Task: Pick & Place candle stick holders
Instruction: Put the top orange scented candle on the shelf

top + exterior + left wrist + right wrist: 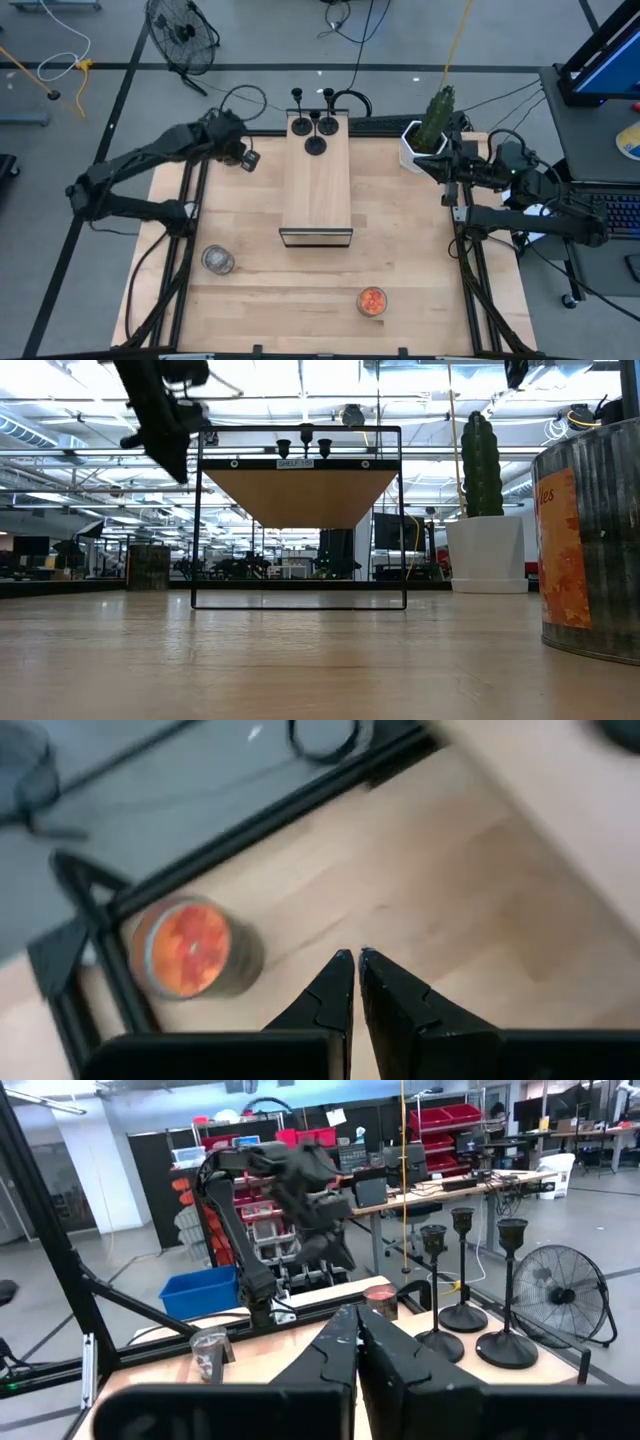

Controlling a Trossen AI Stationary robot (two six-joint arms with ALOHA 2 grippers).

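Three black candle stick holders (pixel 315 130) stand on their round bases on the far end of the long wooden box (pixel 316 185); they also show in the right wrist view (pixel 465 1305). An orange cup (pixel 185 948) sits on the table near the far left corner, below and ahead of my left gripper (pixel 352 958), which is shut, empty and angled down left of the box (pixel 249 161). A clear cup (pixel 217 260) and a second orange cup (pixel 372 301) stand on the near half of the table. My right gripper (pixel 358 1315) hangs shut and empty over the far right.
A white pot with a green cactus (pixel 425 140) stands at the table's far right, close to my right gripper (pixel 443 166). The box fills the middle of the far half. Black frame rails (pixel 188 215) run along the table's left and right edges. Bare wood lies between the two near cups.
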